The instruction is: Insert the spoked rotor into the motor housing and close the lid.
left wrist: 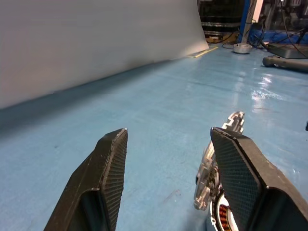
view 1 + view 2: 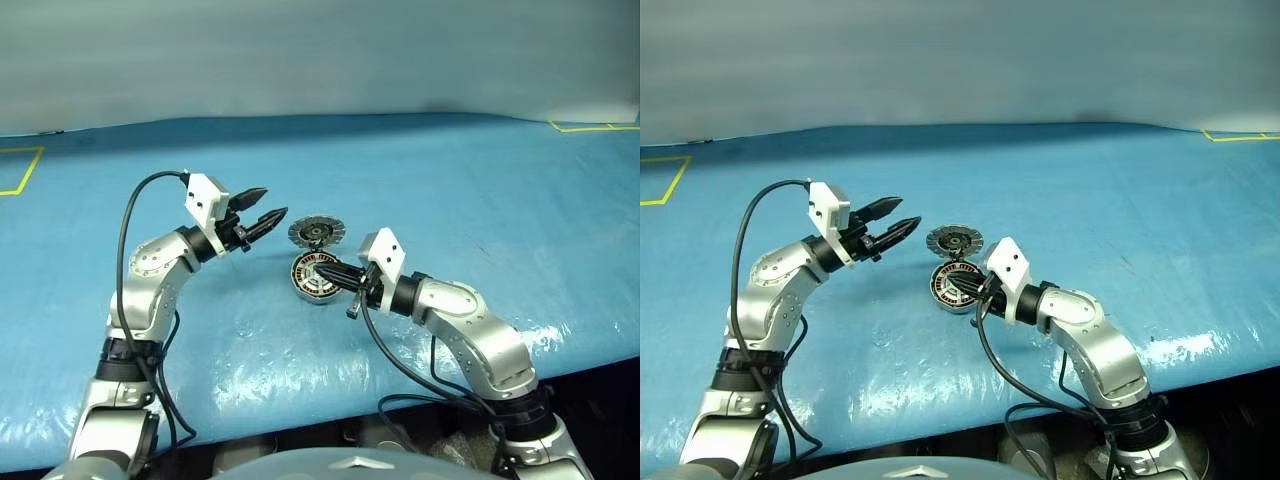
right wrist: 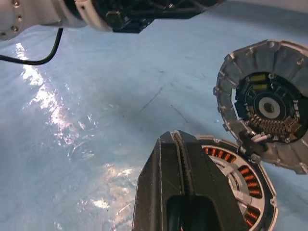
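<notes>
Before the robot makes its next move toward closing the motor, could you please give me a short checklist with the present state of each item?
1. Left gripper open and empty: ok.
2. Right gripper shut, over the middle and right side of the motor housing: ok.
3. Lid down on the housing: not ok; it stands open at the housing's far edge, inner face toward the robot.
4. Spoked rotor seated in the housing: cannot tell; silver spokes and copper windings show inside, partly hidden by the right gripper.
5. Lid within the left gripper's path: ok; it sits just beyond the left fingers.
6. Blue table around the parts: ok.
</notes>
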Available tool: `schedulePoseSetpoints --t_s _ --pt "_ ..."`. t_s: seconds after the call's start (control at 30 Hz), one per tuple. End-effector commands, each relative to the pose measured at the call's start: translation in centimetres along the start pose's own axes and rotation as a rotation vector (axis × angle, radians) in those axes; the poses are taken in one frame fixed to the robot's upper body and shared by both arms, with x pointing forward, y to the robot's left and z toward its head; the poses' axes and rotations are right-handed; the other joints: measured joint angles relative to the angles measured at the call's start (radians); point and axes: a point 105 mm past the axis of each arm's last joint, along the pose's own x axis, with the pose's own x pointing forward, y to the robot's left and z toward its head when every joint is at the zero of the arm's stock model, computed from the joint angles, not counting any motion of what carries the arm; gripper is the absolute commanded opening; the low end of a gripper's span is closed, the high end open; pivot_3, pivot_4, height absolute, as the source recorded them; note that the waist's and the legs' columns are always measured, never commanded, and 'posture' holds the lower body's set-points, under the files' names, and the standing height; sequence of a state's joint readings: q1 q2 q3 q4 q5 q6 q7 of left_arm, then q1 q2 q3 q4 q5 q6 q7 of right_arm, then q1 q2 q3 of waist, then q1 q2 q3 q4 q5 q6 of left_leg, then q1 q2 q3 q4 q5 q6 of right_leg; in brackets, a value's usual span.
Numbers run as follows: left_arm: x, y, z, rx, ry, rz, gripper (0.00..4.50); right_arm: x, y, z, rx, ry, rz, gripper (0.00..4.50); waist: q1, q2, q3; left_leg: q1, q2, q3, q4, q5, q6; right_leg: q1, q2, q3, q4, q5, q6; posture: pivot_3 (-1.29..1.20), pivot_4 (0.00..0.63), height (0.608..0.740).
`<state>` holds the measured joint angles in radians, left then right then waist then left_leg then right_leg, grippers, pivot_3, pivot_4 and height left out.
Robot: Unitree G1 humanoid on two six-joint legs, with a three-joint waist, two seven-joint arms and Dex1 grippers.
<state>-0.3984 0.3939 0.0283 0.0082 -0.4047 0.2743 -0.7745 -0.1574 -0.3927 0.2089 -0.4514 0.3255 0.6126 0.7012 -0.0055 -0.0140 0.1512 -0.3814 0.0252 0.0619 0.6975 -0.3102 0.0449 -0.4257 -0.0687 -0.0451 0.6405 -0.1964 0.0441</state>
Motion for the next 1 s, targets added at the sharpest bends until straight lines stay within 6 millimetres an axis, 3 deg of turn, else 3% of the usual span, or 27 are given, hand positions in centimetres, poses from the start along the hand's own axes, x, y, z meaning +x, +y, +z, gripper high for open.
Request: schedulePoseSetpoints --t_s 0.03,0.27,0.43,0.57,0.73,1.0 --pt "1.9 0.7 0.5 -0.003 -0.017 -0.039 2.30 -0.8 1.6 0.2 -0.017 0.009 0.048 0.00 0.001 0.000 0.000 0.000 -0.002 0.000 0.000 0.000 0.000 0.000 0.000 0.000 0.000 0.000 0.000 0.00 0.150 0.740" --pt "5.4 -1.5 0.2 0.065 0.027 -0.293 0.05 -1.9 2.0 -0.5 0.000 0.039 -0.006 0.00 0.000 -0.002 0.001 -0.001 -0.002 0.000 0.000 0.000 0.000 0.000 0.001 0.000 -0.001 0.000 0.000 0.00 0.150 0.740" --pt "6.3 -3.4 -0.8 0.142 0.098 -0.446 0.05 -2.3 1.9 -0.7 0.000 0.049 -0.038 0.00 -0.004 -0.002 0.001 -0.002 -0.002 0.000 0.000 0.000 0.000 -0.001 0.001 0.000 -0.002 0.000 0.000 0.00 0.150 0.740" --pt "6.2 -3.8 -2.1 0.249 0.175 -0.493 0.05 -2.6 2.0 -0.7 -0.002 0.053 -0.047 0.00 -0.003 -0.002 0.001 -0.002 -0.002 0.000 0.000 -0.002 0.003 0.000 0.001 0.000 -0.003 0.000 0.001 0.00 0.150 0.740" --pt "5.1 -5.2 -4.0 0.345 0.252 -0.594 0.05 -3.4 2.1 -0.6 -0.019 0.067 -0.065 0.00 -0.003 -0.002 0.001 -0.002 -0.002 0.000 0.000 -0.002 0.003 0.000 0.001 0.000 -0.002 0.000 0.001 0.00 0.150 0.740" --pt "3.0 -8.0 -5.5 0.354 0.272 -0.704 0.05 -3.6 1.8 -0.6 -0.038 0.085 -0.083 0.00 -0.002 -0.002 0.001 -0.002 0.001 0.000 0.001 -0.002 0.003 -0.001 0.001 0.000 -0.001 0.000 0.001 0.00 0.150 0.740"
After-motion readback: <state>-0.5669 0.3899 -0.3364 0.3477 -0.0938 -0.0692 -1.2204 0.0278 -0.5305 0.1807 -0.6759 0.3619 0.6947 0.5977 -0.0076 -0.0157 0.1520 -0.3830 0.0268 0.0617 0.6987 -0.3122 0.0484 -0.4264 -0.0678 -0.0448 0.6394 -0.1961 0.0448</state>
